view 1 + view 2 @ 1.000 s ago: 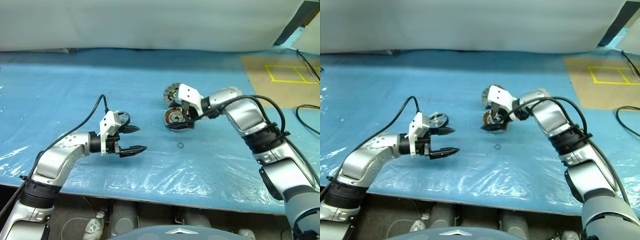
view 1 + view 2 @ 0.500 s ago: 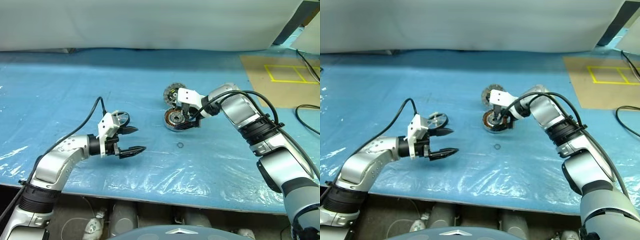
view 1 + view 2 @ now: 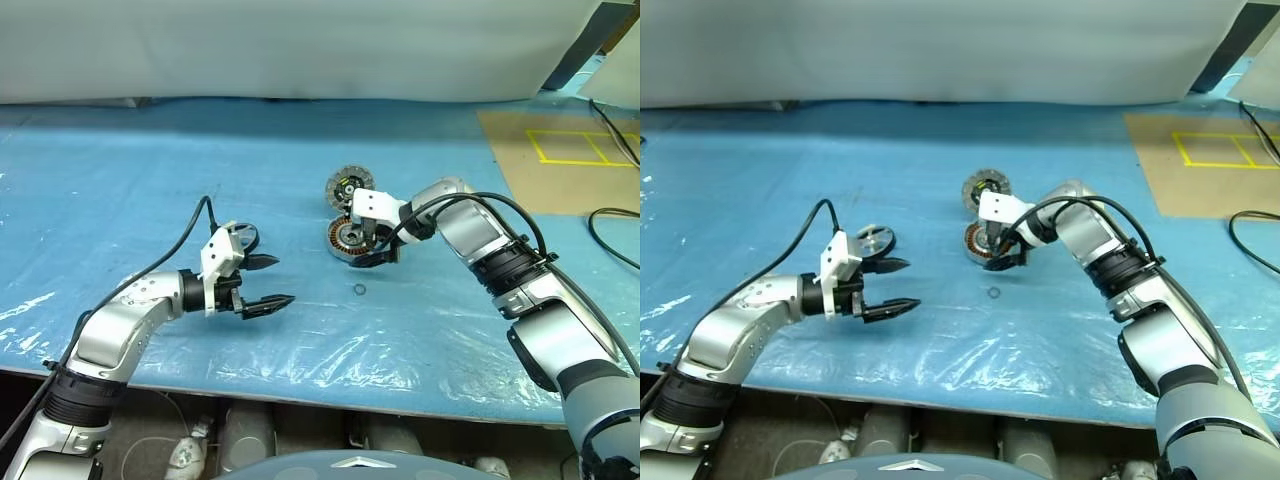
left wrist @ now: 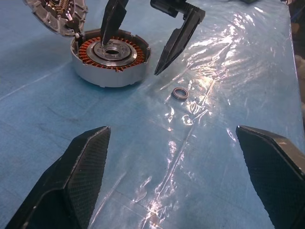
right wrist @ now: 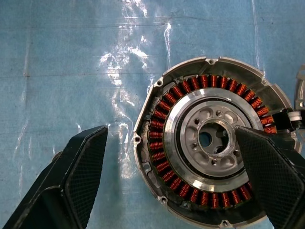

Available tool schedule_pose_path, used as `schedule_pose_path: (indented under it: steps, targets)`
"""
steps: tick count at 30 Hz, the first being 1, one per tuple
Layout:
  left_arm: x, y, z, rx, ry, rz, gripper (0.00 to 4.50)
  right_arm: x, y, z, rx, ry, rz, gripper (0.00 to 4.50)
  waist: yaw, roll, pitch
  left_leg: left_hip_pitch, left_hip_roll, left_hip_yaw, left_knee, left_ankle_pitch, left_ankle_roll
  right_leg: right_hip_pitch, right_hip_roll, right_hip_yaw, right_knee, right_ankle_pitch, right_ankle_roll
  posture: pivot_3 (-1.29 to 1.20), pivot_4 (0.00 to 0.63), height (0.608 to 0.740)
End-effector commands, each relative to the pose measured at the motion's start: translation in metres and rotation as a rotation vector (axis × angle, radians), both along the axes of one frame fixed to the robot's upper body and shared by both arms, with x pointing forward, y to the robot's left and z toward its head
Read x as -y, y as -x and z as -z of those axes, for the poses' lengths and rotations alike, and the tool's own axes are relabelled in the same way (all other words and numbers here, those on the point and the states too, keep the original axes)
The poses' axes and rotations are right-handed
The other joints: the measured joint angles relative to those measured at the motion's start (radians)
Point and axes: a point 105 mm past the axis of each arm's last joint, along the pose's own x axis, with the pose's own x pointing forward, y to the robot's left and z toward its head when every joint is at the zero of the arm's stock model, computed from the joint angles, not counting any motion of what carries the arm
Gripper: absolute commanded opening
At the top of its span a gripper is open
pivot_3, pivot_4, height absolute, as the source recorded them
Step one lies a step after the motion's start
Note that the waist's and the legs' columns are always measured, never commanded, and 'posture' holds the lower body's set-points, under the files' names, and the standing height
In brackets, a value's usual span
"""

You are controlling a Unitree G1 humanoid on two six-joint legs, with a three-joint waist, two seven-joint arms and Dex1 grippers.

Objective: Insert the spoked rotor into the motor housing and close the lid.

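The right gripper (image 3: 372, 247) stands with jaws wide apart over the motor housing (image 4: 110, 60): one fingertip sits over its hub, the other hangs outside its wall, gripping nothing. The lid (image 3: 348, 184) leans against the housing beyond those jaws. The left gripper (image 3: 268, 281), jaws apart and empty, is well apart from the housing. The spoked rotor (image 3: 876, 238) lies just behind its fingers. A small ring (image 4: 179, 93) lies near the right fingertips.

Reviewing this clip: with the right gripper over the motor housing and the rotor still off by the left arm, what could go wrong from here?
1. One finger of the open right gripper stands over the motor housing centre, the other outside its wall; closing might scrape the copper windings.
2. The lid leans at the housing's far edge; a nudge could topple it.
3. The small ring lies loose near the housing and could be knocked away.
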Motion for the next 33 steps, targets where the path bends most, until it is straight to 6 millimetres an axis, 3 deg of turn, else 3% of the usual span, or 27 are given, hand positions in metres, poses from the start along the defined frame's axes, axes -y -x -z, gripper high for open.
schedule_pose_path:
  steps: [1, 8, 19, 23, 27, 33]
  targets:
    - [0.002, 0.000, -0.004, 0.030, 0.003, 0.010, 4.46, -0.005, 0.010, 0.005, -0.024, 0.012, -0.050, 4.50, 0.000, 0.000, 0.000, 0.000, 0.000, 0.000, 0.000, 0.000, 0.000, 0.000, 0.000, 0.000, 0.000, 0.000, 0.000, 0.00, 0.150, 0.740]
    - [0.004, 0.000, -0.002, 0.028, 0.005, 0.012, 4.46, -0.002, 0.005, -0.006, 0.011, 0.012, -0.039, 4.50, 0.000, 0.000, 0.000, 0.000, 0.001, 0.000, 0.000, 0.000, 0.000, -0.001, 0.000, 0.000, 0.000, 0.000, 0.000, 0.00, 0.150, 0.740]
    - [0.008, -0.001, 0.002, 0.032, 0.005, 0.023, 4.46, 0.002, -0.003, 0.023, 0.013, 0.083, 0.013, 4.50, -0.004, -0.001, -0.001, 0.004, 0.001, 0.002, 0.000, 0.000, 0.000, 0.003, 0.000, 0.001, 0.000, 0.001, -0.001, 0.00, 0.150, 0.740]
    - [0.010, 0.000, 0.001, 0.034, 0.011, 0.024, 4.50, -0.002, -0.005, 0.021, 0.031, 0.084, -0.008, 3.60, -0.003, -0.001, 0.000, 0.010, 0.002, 0.003, 0.000, -0.001, 0.001, 0.007, 0.000, 0.002, 0.001, 0.001, -0.002, 0.00, 0.150, 0.740]
    - [0.012, 0.000, 0.001, 0.037, 0.019, 0.020, 4.50, -0.005, -0.001, 0.020, 0.054, 0.103, -0.057, 2.22, -0.001, -0.002, -0.001, 0.010, 0.003, 0.005, 0.000, -0.001, 0.000, 0.008, 0.000, 0.002, 0.000, 0.001, -0.002, 0.00, 0.150, 0.740]
    - [0.014, -0.003, -0.004, 0.046, 0.048, 0.009, 4.50, -0.023, 0.000, -0.004, 0.081, 0.043, -0.075, 2.07, -0.009, -0.002, -0.001, 0.009, 0.004, 0.007, -0.001, -0.001, 0.000, 0.005, 0.002, 0.004, -0.001, 0.001, -0.002, 0.00, 0.150, 0.740]
